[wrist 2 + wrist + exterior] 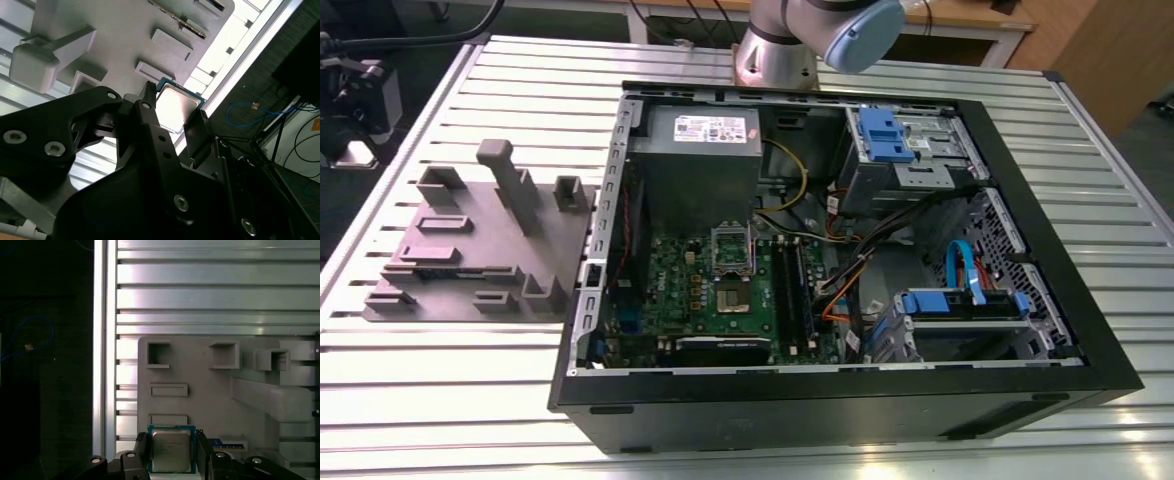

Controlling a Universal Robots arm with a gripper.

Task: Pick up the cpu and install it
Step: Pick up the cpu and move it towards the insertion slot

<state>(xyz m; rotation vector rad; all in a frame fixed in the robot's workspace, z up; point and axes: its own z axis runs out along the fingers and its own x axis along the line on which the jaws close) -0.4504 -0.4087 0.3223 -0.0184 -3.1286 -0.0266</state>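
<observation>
gripper (171,454) around cpu (171,449), silver top up

Silver arm (774,55) with pale-blue joint cap (865,35); matte black claw (172,107), silver screws (181,202).

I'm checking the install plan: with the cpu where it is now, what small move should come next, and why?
Probably a short carry toward the open computer case: the gripper looks shut on the cpu, fingers on two opposite edges, above the grey block, away from the motherboard.
</observation>
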